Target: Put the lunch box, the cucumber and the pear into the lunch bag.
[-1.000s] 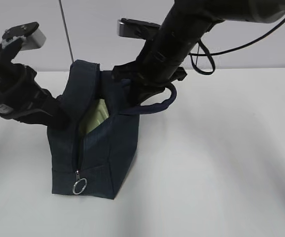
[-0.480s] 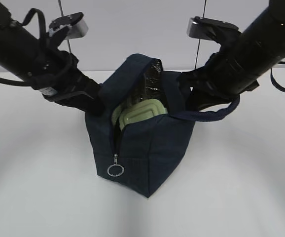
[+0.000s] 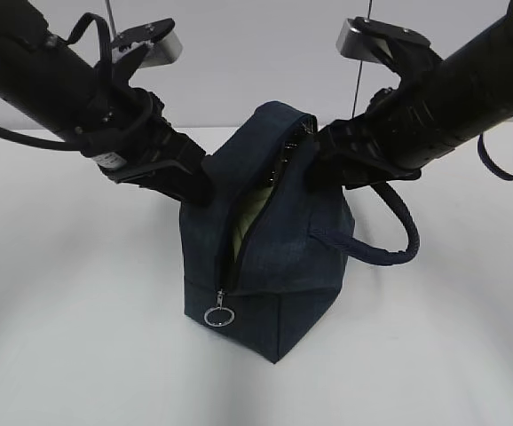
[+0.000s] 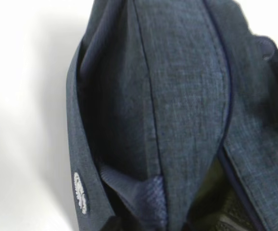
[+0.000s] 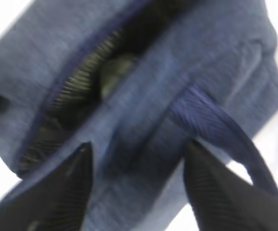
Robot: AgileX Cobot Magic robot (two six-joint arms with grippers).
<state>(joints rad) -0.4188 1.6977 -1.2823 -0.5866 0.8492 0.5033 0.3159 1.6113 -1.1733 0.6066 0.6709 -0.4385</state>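
With the pale green-lidded lunch box (image 3: 255, 206) inside the dark navy fabric lunch bag (image 3: 279, 266), the spread right gripper (image 5: 136, 180) straddles its wall, the left gripper opening too; letting go seems next.

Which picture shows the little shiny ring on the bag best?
The exterior view. There the round metal ring pull hangs in plain sight at the lower end of the zipper on the dark navy fabric lunch bag. The left and right wrist views show only close-up bag fabric, with no ring visible.

The lunch bag (image 3: 270, 240) fills the space between both claws. Its narrow opening (image 3: 255, 217) lies just beside the left claw (image 3: 196, 188). The loop handle (image 3: 390, 235) hangs below the right claw (image 5: 136, 163).
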